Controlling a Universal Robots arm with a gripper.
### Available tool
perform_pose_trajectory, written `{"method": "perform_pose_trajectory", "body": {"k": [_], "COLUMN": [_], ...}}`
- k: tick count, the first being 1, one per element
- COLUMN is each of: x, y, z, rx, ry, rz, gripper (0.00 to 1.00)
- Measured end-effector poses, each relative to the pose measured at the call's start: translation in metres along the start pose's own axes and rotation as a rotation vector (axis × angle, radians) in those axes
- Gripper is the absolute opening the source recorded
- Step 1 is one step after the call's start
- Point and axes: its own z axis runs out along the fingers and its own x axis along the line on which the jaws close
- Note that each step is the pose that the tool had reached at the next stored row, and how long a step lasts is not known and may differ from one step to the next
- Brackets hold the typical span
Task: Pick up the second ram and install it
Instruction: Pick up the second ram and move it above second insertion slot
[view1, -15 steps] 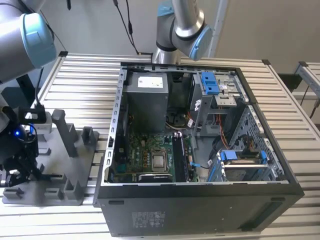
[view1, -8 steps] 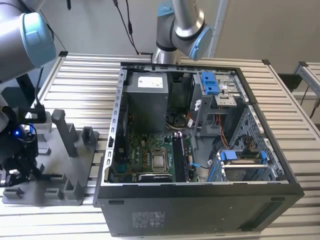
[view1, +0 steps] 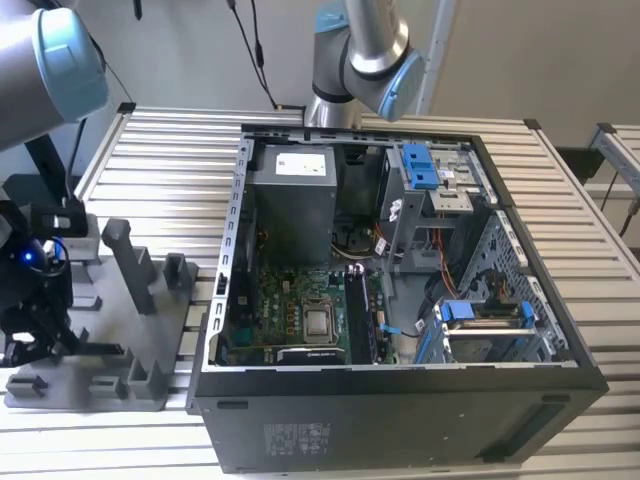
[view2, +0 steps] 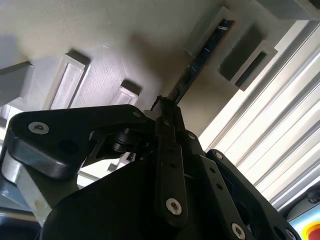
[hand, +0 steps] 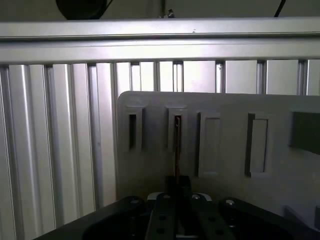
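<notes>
The second ram (view2: 200, 57) is a thin dark strip seen edge-on, standing in a narrow slot of the grey fixture (view2: 125, 45). In the first wrist view the second ram (hand: 177, 145) runs from that slot back to my gripper (hand: 178, 184), whose fingers are shut on its near end. The second wrist view shows my gripper (view2: 163, 111) clamped on the same end. In the exterior view my gripper (view1: 42, 345) is low over the grey fixture (view1: 150, 330) at the exterior view's left, with the second ram (view1: 92, 350) a dark sliver beside it.
An open computer case (view1: 400, 410) lies to the exterior view's right of the fixture, its motherboard (view1: 300, 310) and long black slots (view1: 358, 312) exposed. Grey upright posts (view1: 130, 265) rise from the fixture. A second arm (view1: 360, 50) stands behind the case. The table is ribbed aluminium (view1: 170, 160).
</notes>
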Motion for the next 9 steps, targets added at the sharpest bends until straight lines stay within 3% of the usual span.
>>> {"method": "perform_pose_trajectory", "body": {"k": [9], "x": [-0.0002], "y": [-0.0002], "z": [-0.0080], "rx": [0.0000], "ry": [-0.0001], "rz": [0.000], "gripper": [0.14]}}
